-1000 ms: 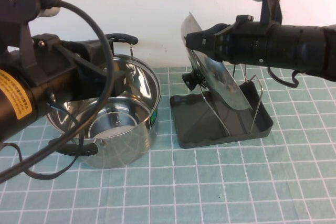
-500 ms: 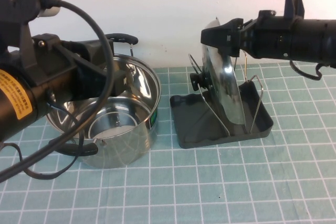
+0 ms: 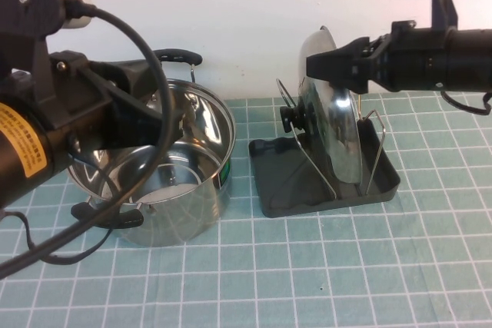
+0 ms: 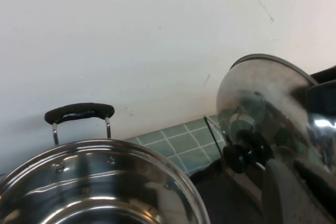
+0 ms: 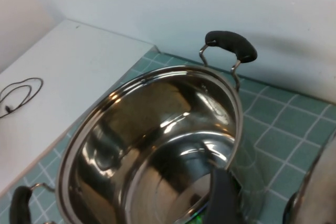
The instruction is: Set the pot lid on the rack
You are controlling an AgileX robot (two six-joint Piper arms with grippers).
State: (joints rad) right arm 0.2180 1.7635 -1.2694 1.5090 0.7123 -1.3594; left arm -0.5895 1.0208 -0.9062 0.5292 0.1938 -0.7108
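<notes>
The pot lid [image 3: 334, 124] stands nearly upright on edge between the wire uprights of the dark grey rack [image 3: 307, 193], its black knob [image 3: 290, 119] facing the pot. My right gripper [image 3: 319, 63] is at the lid's upper rim and open. In the right wrist view one finger [image 5: 223, 198] stands apart from the lid's edge [image 5: 320, 192], with tiles showing between them. My left gripper [image 3: 157, 109] hangs over the far side of the steel pot [image 3: 192, 174]. The left wrist view shows the lid [image 4: 257, 93] and the pot rim [image 4: 105, 150].
The deep steel pot with two black handles stands left of the rack, a small gap between them. A white wall runs close behind both. Green gridded mat [image 3: 307, 282] covers the table in front. The left arm's cable [image 3: 146, 51] loops over the pot.
The lid has gone from tilted and held above the rack to standing upright in it. My right gripper has drawn back to the right. The left arm has not moved.
</notes>
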